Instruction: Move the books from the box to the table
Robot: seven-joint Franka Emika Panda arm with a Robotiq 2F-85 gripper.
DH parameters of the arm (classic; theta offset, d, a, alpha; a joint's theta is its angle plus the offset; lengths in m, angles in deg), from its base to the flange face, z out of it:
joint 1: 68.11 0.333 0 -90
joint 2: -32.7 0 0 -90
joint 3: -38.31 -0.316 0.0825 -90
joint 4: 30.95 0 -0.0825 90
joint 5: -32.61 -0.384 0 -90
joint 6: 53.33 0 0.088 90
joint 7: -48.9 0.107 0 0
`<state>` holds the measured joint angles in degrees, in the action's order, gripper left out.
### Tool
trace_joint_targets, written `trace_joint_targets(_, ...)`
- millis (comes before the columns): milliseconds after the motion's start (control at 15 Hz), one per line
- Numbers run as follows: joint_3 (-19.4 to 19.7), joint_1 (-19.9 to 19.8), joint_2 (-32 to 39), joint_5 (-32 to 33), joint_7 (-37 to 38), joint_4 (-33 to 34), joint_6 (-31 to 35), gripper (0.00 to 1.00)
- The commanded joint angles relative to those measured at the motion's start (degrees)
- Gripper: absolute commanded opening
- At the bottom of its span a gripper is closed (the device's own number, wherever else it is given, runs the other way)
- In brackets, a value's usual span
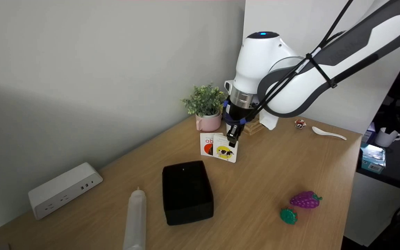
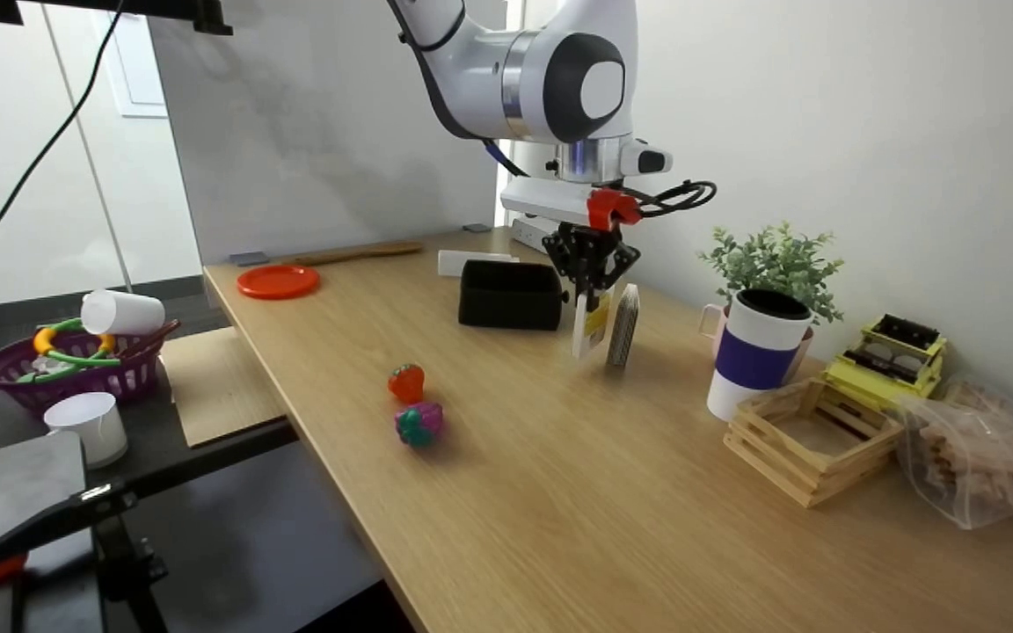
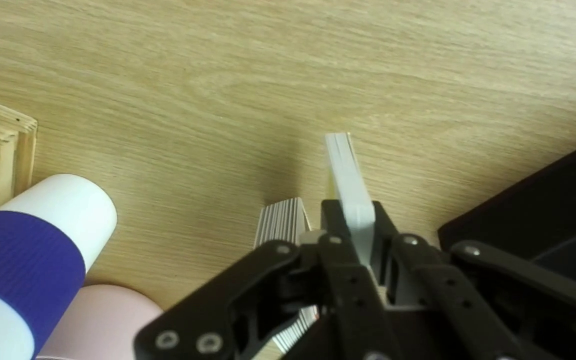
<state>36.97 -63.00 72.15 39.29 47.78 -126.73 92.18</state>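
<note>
We see the gripper (image 3: 354,209) with its fingers (image 3: 382,224) clamped on the cow booklet (image 1: 225,152), upright, mid-frame in the wrist view; whether it touches the table (image 3: 208,125) we cannot tell. Just left of it stands the second booklet (image 3: 280,220). The black box (image 3: 528,220) sits at that frame's right edge, the blue-banded tumbler (image 3: 23,260) lower left.
</note>
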Motion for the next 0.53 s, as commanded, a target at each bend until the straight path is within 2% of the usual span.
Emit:
trace_joint_targets(0,0.5,0.6,1.7,0.5,0.1,1.5,1.7,0.04)
trace_joint_targets(467,0.2,0.8,4.2,0.3,-0.3,3.9,1.4,0.04)
